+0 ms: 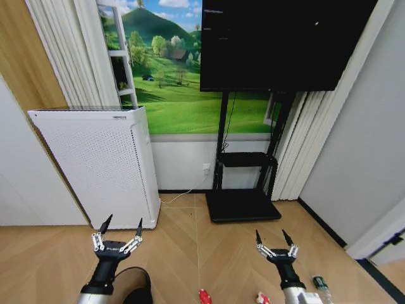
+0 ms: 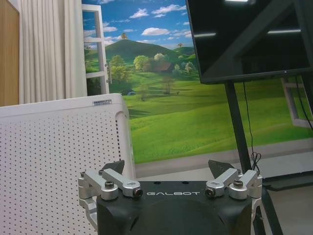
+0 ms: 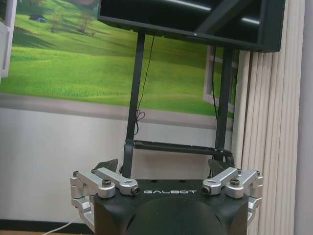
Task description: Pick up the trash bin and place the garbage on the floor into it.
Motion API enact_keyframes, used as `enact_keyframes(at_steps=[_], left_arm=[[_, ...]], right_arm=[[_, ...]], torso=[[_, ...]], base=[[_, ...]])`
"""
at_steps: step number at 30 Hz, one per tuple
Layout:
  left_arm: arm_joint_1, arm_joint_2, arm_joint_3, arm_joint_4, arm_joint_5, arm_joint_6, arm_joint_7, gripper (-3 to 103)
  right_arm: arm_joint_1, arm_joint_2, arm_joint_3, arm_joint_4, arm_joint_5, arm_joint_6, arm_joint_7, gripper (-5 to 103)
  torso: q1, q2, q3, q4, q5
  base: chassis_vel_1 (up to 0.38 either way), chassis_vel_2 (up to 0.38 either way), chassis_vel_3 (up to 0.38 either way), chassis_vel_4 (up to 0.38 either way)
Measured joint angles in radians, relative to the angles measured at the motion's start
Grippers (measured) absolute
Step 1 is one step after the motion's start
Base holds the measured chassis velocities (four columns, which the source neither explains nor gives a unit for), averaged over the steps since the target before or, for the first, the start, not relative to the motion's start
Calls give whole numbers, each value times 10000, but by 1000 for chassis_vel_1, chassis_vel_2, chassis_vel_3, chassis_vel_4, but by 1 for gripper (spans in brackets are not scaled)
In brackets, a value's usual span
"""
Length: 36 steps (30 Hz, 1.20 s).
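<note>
At the left of the head view a tall white perforated appliance (image 1: 104,164) stands against the wall, with pale curtains (image 1: 69,50) above it in the upper left and a green hillside mural (image 1: 171,76) beside them. Low in the left half, the left gripper (image 1: 120,228) hovers over the floor (image 1: 190,253) with its fingers spread apart and nothing between them, its tips pointing toward the appliance's base. Just below and right of it, at the bottom edge, lies the dark rim of the trash bin (image 1: 136,288), cut off by the frame. A white cable (image 1: 180,196) trails along the skirting. In the centre a black TV stand (image 1: 243,183) carries a dark screen (image 1: 285,41) filling the upper right. Along the bottom edge lie two red-and-white wrappers (image 1: 204,296), the second (image 1: 262,297) just left of the right arm. The right gripper (image 1: 274,239) is likewise spread and empty, and the small bottle (image 1: 321,284) with a green label lies just right of its wrist.
</note>
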Motion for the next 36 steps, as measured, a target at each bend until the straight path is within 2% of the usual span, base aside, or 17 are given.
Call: enact_keyframes(at_steps=[9, 20, 36], left_arm=[[-73, -40, 138, 333, -261, -89, 25, 97], [-105, -38, 59, 328, -300, -66, -15, 97], [-73, -97, 151, 136, -257, 194, -294, 97]], right_arm=[[-82, -64, -44, 335, 343, -578, 352, 100], [76, -76, -136, 215, 360, -590, 657, 100], [155, -46, -156, 119, 391, -490, 682, 100]], torso=[[-144, -402, -259, 1, -1], [-294, -840, -546, 1, 0], [-527, -1502, -974, 1, 0]], base=[[0, 0, 0, 0], [0, 0, 0, 0], [0, 0, 0, 0]])
